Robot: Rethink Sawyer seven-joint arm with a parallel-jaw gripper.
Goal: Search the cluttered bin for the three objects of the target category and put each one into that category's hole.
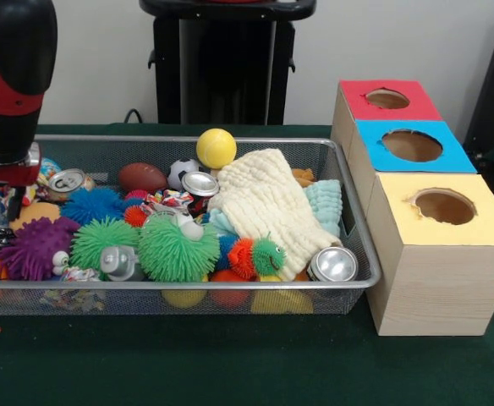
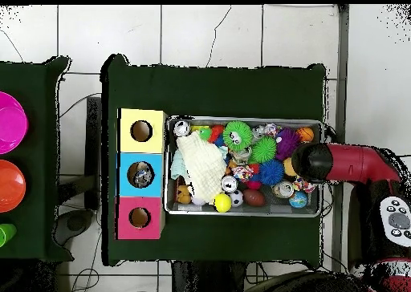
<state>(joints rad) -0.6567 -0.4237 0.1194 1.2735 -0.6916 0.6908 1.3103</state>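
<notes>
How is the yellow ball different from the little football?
The yellow ball is round and bright yellow; the football is egg-shaped and brown. The yellow ball sits up high by the bin's back rim, against the cream cloth, while the football lies lower among the toys, next to a soccer ball. Both lie loose in the mesh bin.

Red and black rounded arm (image 1: 10, 76), silver ring above its red wrist block.
</notes>
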